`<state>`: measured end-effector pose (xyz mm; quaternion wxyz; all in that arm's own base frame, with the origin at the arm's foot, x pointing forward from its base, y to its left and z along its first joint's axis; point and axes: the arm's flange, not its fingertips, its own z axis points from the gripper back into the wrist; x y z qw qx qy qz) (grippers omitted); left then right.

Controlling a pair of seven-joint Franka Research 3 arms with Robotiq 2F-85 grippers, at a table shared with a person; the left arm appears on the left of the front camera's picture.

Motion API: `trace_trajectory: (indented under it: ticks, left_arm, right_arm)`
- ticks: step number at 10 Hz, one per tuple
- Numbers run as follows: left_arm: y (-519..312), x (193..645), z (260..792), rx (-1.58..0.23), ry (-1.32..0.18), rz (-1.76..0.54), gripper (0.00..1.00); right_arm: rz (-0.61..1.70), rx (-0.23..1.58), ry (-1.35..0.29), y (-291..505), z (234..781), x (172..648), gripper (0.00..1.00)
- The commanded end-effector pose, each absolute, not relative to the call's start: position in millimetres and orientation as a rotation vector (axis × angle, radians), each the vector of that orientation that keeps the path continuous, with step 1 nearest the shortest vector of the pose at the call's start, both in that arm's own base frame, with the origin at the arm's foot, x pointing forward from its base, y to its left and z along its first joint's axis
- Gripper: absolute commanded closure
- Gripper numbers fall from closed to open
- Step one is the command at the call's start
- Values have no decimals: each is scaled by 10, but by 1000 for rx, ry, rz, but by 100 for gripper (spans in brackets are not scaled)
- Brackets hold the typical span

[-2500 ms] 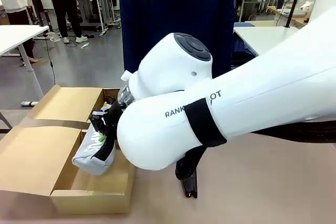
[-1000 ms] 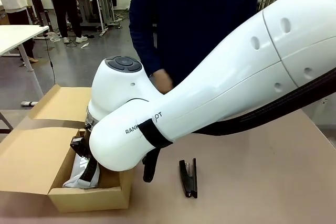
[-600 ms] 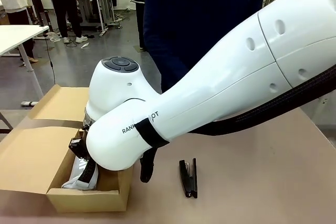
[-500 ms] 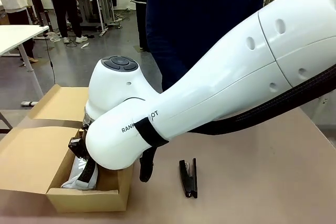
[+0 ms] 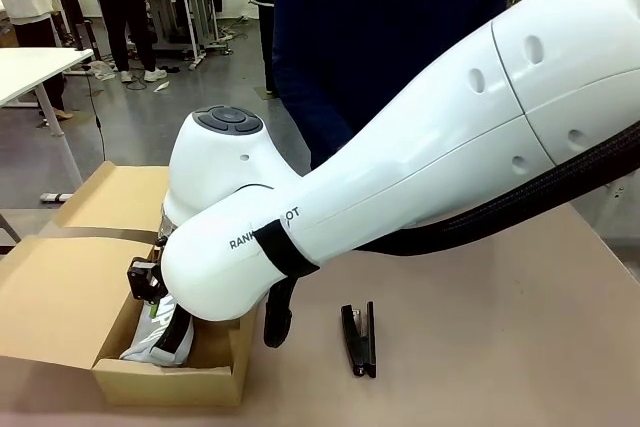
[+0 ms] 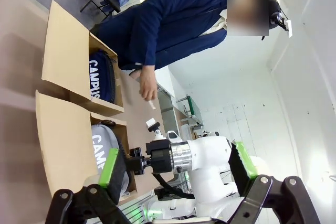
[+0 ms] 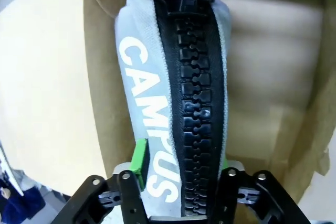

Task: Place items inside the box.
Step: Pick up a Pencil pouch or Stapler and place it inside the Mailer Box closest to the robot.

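Right pincer point(image 7: 182, 161) spread astride grey case point(image 7: 137, 93) in box point(image 7: 273, 77), left pincer point(image 6: 174, 161) gaping

place: lab | evidence: white worktables point(image 5: 25, 65), grey floor point(image 5: 140, 132)

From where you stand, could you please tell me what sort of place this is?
Probably a robotics lab or workshop: a white robot arm reaches over a table into a cardboard box, and behind stand more white work tables on a grey floor.
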<state>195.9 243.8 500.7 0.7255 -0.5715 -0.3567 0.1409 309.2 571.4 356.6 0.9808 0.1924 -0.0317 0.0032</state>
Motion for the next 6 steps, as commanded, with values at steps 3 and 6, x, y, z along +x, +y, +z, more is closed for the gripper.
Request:
trace_trajectory:
  ticks: [3,6]
  left_arm:
    - [2439,1956,5031,-1275,-814,294,0]
    - [2439,1956,5031,-1275,-814,294,0]
  right_arm:
    - [16,399,-54,5725,3621,3096,0]
    - [34,405,-75,5641,3744,3064,0]
